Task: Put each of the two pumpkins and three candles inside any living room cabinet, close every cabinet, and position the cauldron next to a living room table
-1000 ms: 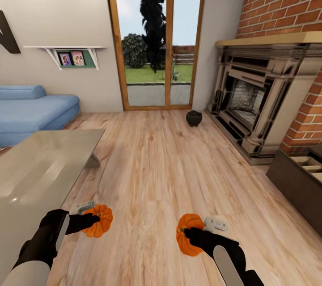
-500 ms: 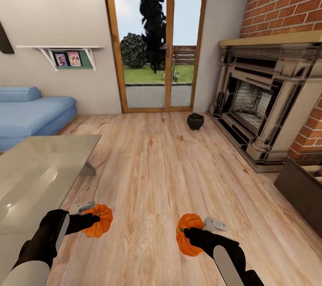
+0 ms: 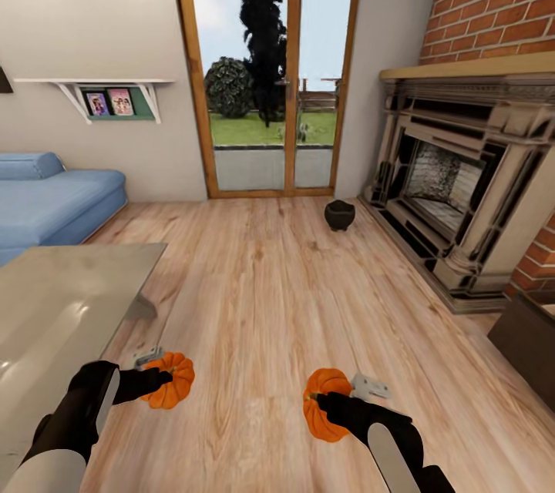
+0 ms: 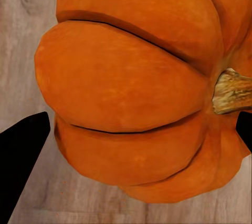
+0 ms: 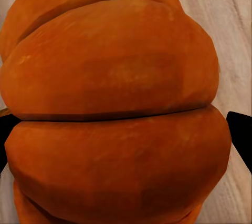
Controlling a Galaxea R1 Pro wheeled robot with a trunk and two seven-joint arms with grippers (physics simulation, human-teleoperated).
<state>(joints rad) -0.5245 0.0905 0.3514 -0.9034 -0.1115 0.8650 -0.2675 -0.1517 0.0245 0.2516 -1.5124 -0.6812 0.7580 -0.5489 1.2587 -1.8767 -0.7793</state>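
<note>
Cabinet [image 3: 532, 343] is cut off by the head view's right edge: only a dark corner shows, drawers out of frame. Counter [image 3: 62, 323] runs off the left edge. Sofa [image 3: 46, 196] is cropped too. Both wrist views: each pumpkin [image 4: 142, 87] [image 5: 113, 113] overflows the frame and hides most of the black fingers [image 4: 21, 155] [image 5: 241, 134]. Shelf photos [image 3: 108, 102] are too small to read. Cauldron [image 3: 339, 214] interior isn't visible.

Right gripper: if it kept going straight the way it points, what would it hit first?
The right gripper already holds a pumpkin; beyond it, probably bare wooden floor, though depth is unclear.
</note>
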